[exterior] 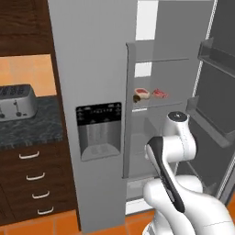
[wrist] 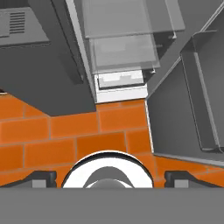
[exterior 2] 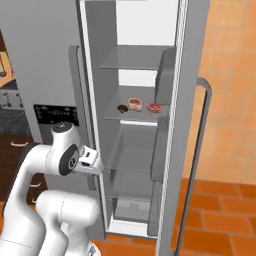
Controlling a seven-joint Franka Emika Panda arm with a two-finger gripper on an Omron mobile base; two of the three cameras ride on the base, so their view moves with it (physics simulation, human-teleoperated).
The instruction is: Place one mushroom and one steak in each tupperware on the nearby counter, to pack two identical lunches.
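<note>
A: So, fridge (exterior: 96, 69) first: its right compartment stands open, and the door (exterior 2: 197, 150) is swung wide on the far side of the jaws (wrist: 109, 178). Risk: a wide arm swing clips the door or the shelf edges.

B: Jaws state?

A: Spread wide, empty, pointing down at the orange tile floor (wrist: 65, 140), well above the level of the fridge's bottom drawer. Nothing between them.

B: Food?

A: Ahead of the jaws, on the middle shelf (exterior 2: 137, 116): two steaks (exterior 2: 135, 104), one paler, one redder (exterior 2: 154, 107), and a mushroom (exterior 2: 121, 108) touching or just beside the paler one. I see only one mushroom; a second could be hidden.

B: Failure mode?

A: Tight cluster. Jaws may nudge the mushroom while grabbing steak, or pinch both.

B: Desk?

A: Desk (exterior: 32, 126) is well off to the left past the fridge, toaster (exterior: 17, 102) on it. Tupperware isn't anywhere I can make out; long carry, drop risk.
</note>
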